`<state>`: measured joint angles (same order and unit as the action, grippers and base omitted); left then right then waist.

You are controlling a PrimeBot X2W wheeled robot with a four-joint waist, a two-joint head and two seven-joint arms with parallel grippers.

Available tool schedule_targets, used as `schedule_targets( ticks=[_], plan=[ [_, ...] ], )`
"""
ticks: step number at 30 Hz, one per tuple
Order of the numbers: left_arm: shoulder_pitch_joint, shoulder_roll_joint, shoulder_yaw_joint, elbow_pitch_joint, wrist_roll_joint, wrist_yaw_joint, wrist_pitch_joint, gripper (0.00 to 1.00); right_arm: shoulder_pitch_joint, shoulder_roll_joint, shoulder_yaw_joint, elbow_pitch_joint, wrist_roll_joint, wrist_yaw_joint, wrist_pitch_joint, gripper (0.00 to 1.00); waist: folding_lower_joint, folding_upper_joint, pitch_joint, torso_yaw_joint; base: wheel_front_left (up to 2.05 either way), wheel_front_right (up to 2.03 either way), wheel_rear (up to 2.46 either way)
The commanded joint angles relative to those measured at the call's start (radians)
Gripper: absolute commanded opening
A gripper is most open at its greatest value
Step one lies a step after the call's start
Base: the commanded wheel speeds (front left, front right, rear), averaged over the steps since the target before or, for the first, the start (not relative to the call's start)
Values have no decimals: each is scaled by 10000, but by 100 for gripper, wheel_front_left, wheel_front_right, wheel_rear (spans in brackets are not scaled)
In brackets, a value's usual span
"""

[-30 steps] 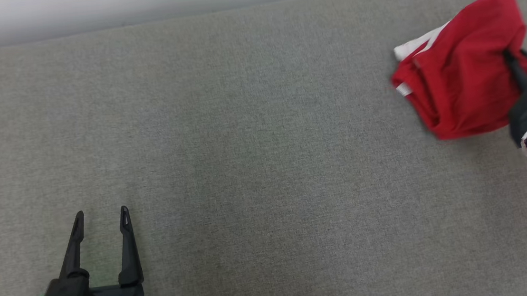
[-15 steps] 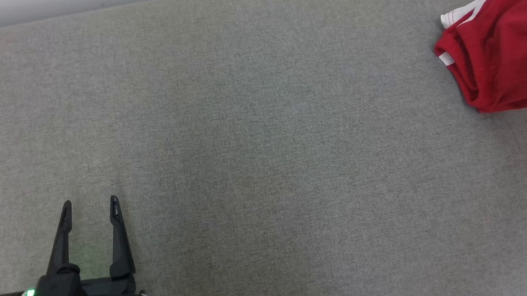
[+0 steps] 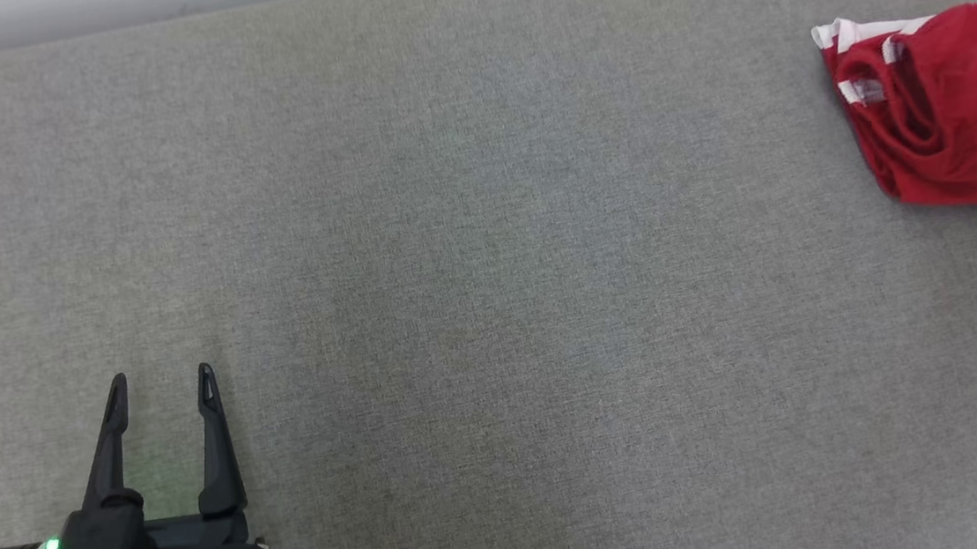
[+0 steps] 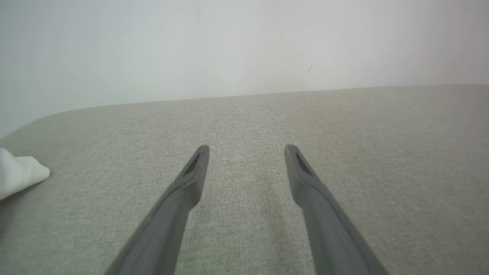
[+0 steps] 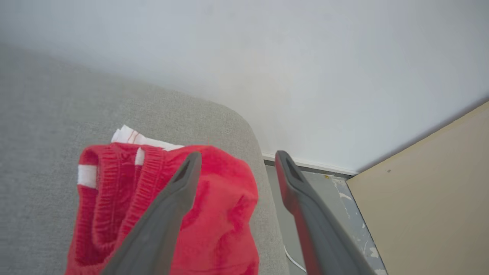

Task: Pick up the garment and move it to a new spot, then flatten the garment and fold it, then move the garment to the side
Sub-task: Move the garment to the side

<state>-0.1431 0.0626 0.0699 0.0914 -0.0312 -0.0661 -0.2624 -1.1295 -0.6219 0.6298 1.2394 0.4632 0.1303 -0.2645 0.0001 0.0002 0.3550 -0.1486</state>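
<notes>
Your grey fabric-covered desk [image 3: 484, 222] is mostly bare, and the folded red sports jersey with white-striped trim [image 3: 952, 119] lies bunched at its far right corner, which reads as set aside. Your right tool [image 5: 237, 154] hangs just above it, fingers spread and empty. Your left tool [image 3: 162, 378] is also spread, holding nothing.

The worktop [image 3: 488, 266] is covered in matt grey-green woven cloth with a fine, slightly rough weave. At its far right corner, the garment [image 3: 952, 110] is soft red knit cloth, matt and a little fuzzy, with ribbed trim banded in white. The left end effector [image 3: 161, 374] has smooth, matt, dark fingers that look like plastic. The right end effector [image 5: 237, 154] has the same finish. The wall [image 5: 267, 57] is smooth, matt and pale. Beside it, a tan panel [image 5: 431, 191] looks like smooth, matt board.
</notes>
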Motion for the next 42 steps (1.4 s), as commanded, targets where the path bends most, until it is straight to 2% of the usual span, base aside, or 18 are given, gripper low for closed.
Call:
schedule_targets(
  ticks=[1, 6, 11, 17, 24, 28, 33, 42],
  plan=[
    [109, -20, 26, 53, -20, 28, -8, 100, -61, 62, -102, -127, 143, 11, -16, 100, -1, -2, -201, 18, 0, 0, 0],
    [465, -75, 76, 202, -236, 119, -8, 100, 1014, 236, -1448, -1514, 490, 11, -17, 100, -1, -2, -940, 121, 0, 0, 0],
    [926, -110, 10, 321, -440, 170, -8, 100, 2902, 797, -2932, -3347, 115, 11, -16, 100, -1, -2, -1657, 289, 0, 0, 0],
    [1340, -120, -237, 349, -546, 227, -8, 100, 5402, 1996, -4582, -5316, -542, 11, -18, 100, -1, -2, -2251, 702, 0, 0, 0],
    [1608, -127, -469, 512, -662, 325, -8, 100, 7812, 3591, -5759, -7128, -1294, 11, -20, 100, -1, -2, -2710, 1032, 0, 0, 0],
    [1679, -121, -530, 575, -754, 395, -8, 100, 8986, 4501, -6105, -8190, -1834, 11, -19, 100, -1, -2, -2921, 1124, 0, 0, 0],
    [1870, -123, -599, 602, -795, 469, -8, 100, 10199, 5168, -6287, -9219, -2385, 11, -21, 100, -1, -2, -3130, 1193, 0, 0, 0],
    [2068, -122, -574, 586, -793, 495, -8, 100, 11629, 5684, -6104, -10244, -2742, 11, -19, 100, -1, -2, -3382, 1271, 0, 0, 0]
  ],
)
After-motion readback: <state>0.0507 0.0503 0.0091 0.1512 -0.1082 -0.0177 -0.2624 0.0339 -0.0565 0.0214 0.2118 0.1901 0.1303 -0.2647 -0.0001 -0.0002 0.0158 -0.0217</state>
